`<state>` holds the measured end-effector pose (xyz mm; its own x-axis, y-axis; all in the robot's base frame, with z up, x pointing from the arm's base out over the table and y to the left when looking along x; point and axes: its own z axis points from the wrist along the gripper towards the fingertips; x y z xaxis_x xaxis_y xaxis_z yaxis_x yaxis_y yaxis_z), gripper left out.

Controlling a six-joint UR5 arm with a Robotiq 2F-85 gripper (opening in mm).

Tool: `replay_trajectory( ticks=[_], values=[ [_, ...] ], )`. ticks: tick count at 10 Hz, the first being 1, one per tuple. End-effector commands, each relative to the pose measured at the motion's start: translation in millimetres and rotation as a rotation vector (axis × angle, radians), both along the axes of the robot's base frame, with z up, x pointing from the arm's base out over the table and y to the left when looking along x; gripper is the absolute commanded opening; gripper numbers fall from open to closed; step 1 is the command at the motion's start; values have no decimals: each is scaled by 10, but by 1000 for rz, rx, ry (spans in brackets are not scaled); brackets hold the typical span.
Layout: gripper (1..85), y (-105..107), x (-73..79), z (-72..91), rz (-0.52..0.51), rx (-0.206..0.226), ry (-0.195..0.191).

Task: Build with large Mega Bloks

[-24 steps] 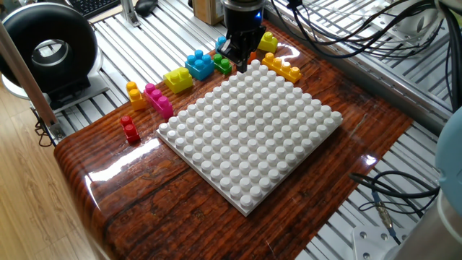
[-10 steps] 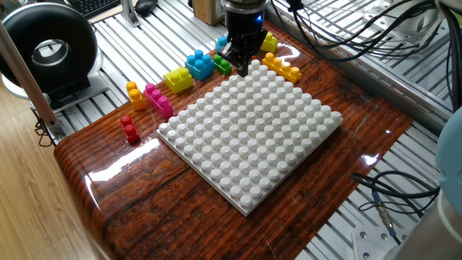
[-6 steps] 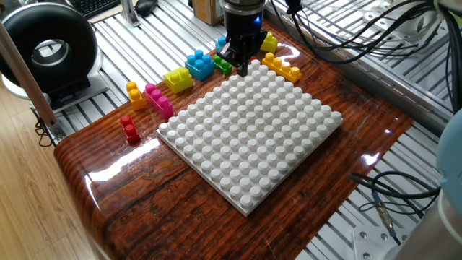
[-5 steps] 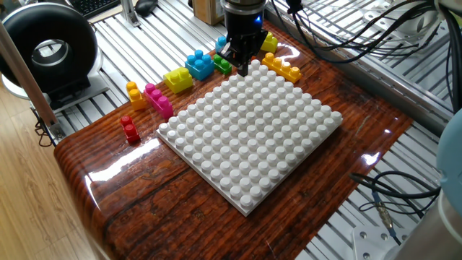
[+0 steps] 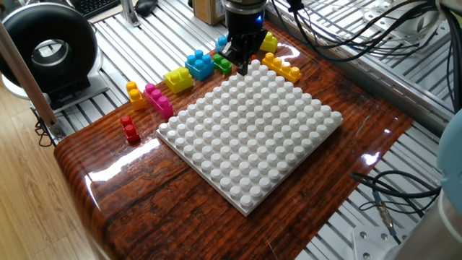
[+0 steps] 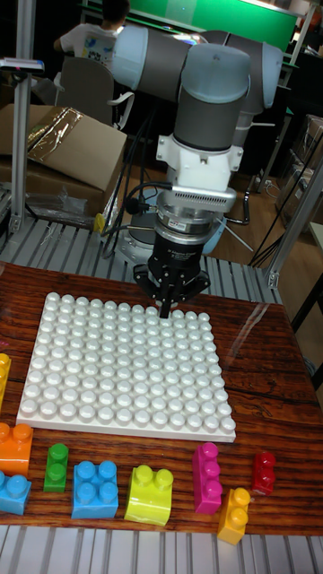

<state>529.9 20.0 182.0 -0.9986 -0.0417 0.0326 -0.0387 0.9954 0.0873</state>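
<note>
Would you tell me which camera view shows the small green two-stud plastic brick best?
The tall fixed view: there the small green two-stud plastic brick stands near the camera, unobstructed, both studs plain. In the fixed view the brick lies far off, close beside the black gripper, which may cover one end.

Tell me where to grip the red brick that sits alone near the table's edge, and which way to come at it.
Come straight down on the red brick and close the gripper across its two long flat sides, probably the best hold. It is narrow, with its studs in a single row on top, so the short span likely fits between the fingers. It stands apart from the pink brick and the white plate, leaving room on both sides.
</note>
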Motion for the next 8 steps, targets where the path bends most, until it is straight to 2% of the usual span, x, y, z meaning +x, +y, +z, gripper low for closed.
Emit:
replay_trajectory(
  ticks=[1,2,3,5,6,7,8],
  values=[
    [13,-23,-61,-22,-38,1,23],
    [13,-85,-31,-14,-48,-29,17],
    [310,25,-90,17,-26,22,32],
    [450,59,-98,45,2,50,23],
    [593,-44,-108,55,55,16,15],
    [770,-17,-201,77,96,28,44],
    [850,32,-254,93,132,46,58]
  ],
)
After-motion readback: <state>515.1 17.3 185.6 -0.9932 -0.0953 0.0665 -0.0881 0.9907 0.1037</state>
